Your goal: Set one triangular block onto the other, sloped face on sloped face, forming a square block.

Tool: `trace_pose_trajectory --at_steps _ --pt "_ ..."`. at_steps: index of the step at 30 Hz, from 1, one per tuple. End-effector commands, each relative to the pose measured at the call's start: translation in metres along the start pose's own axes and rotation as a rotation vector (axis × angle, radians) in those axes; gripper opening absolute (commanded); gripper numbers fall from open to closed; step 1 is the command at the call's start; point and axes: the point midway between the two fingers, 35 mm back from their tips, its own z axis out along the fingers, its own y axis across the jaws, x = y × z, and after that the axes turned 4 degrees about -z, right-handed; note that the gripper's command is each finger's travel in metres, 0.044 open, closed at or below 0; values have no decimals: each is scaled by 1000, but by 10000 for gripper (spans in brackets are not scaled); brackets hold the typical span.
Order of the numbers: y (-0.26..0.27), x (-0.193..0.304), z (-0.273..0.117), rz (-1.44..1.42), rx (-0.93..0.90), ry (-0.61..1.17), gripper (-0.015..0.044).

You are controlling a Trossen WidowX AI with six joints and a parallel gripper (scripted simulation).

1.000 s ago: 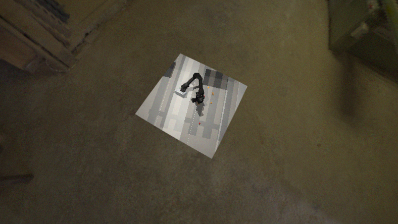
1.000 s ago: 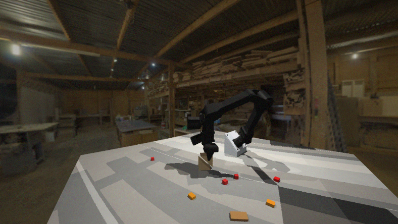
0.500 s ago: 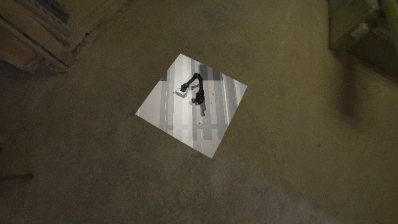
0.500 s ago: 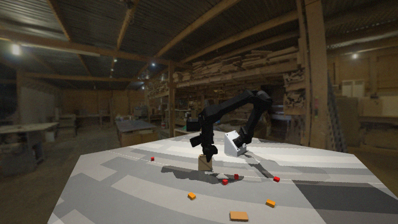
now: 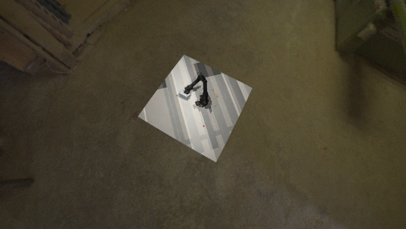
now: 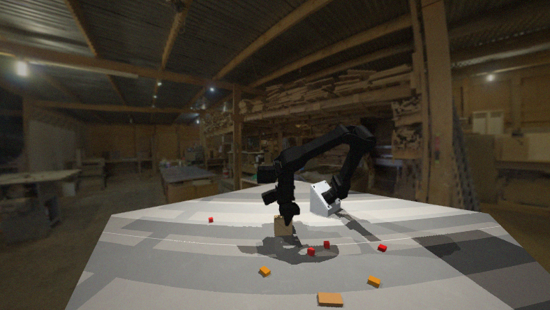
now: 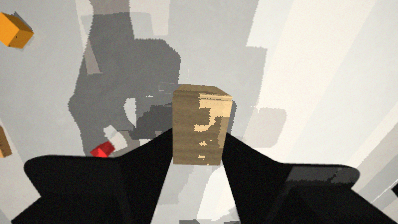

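Observation:
My gripper points down and is shut on a tan wooden triangular block, with one finger on each long side. The other triangular block is under the held one, on the table. In the exterior view the two read as one squarish wooden shape, its upper right partly behind a finger. In the wrist view a narrow wooden strip shows past the far edge of the held block's top. Whether the sloped faces touch fully, and whether the ends are exactly even, I cannot tell. In the top view the arm hides most of the blocks.
Small red blocks lie close to the wooden blocks, another red one farther left. Orange blocks and a flat orange piece lie nearer the exterior camera. The arm's pale wedge-shaped mount stands behind.

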Motion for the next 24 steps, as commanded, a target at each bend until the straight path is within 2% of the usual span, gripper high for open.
trace_pose_trajectory --at_steps 1,24 --pt "0 0 0 7 -4 -1 0" --pt "0 -1 2 8 -3 0 0"
